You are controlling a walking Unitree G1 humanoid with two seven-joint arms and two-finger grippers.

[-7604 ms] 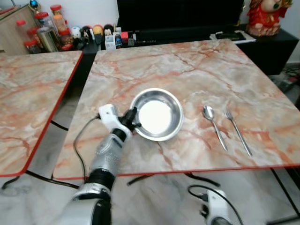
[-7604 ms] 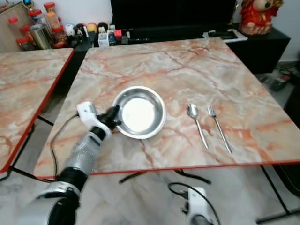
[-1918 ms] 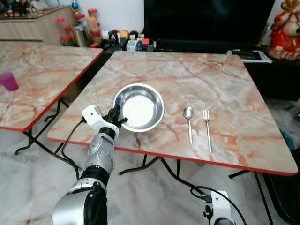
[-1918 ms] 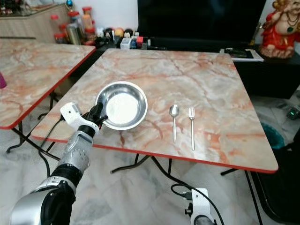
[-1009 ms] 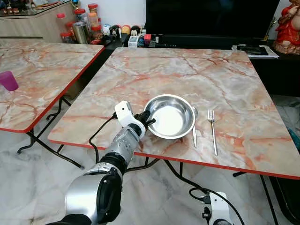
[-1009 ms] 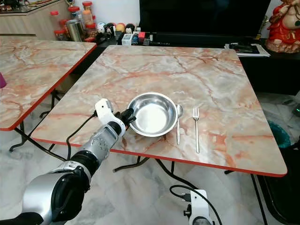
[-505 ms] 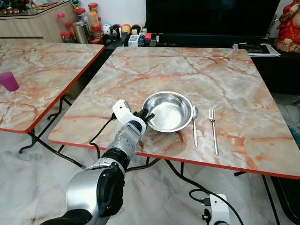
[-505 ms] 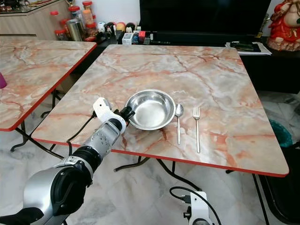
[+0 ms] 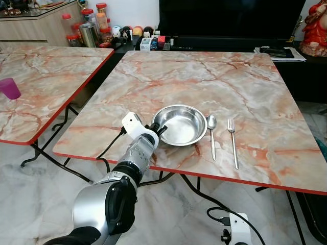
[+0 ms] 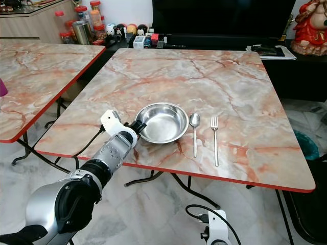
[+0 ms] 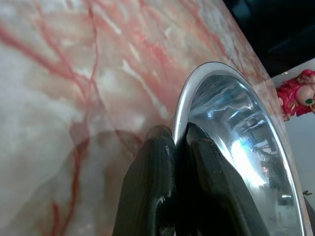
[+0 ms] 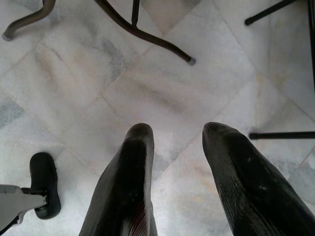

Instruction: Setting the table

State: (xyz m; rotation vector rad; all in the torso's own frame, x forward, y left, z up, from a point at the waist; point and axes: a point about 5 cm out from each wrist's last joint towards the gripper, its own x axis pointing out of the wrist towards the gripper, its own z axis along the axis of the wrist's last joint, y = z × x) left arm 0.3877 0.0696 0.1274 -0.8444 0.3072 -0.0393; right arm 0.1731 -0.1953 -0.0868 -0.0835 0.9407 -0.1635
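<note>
A shiny steel bowl [image 9: 181, 125] rests on the marble table [image 9: 204, 81], near its front edge. My left gripper [image 9: 158, 128] is shut on the bowl's left rim; in the left wrist view its fingers [image 11: 162, 162] pinch the rim of the bowl [image 11: 231, 142]. Just right of the bowl lie a spoon [image 9: 212, 133] and a fork [image 9: 232, 144], side by side. My right gripper [image 12: 179, 142] hangs open over the tiled floor, below the table's front edge.
A second marble table [image 9: 36, 76] stands to the left with a purple cup [image 9: 9, 88] on it. Jars and small items [image 9: 92, 30] line a low shelf behind. A dark TV cabinet [image 9: 301, 66] and red figurine [image 9: 314, 25] stand at the back right.
My left gripper has carried the bowl rightward toward the spoon and set it lower on the table, close beside the cutlery. The camera has also stepped back and shifted.
</note>
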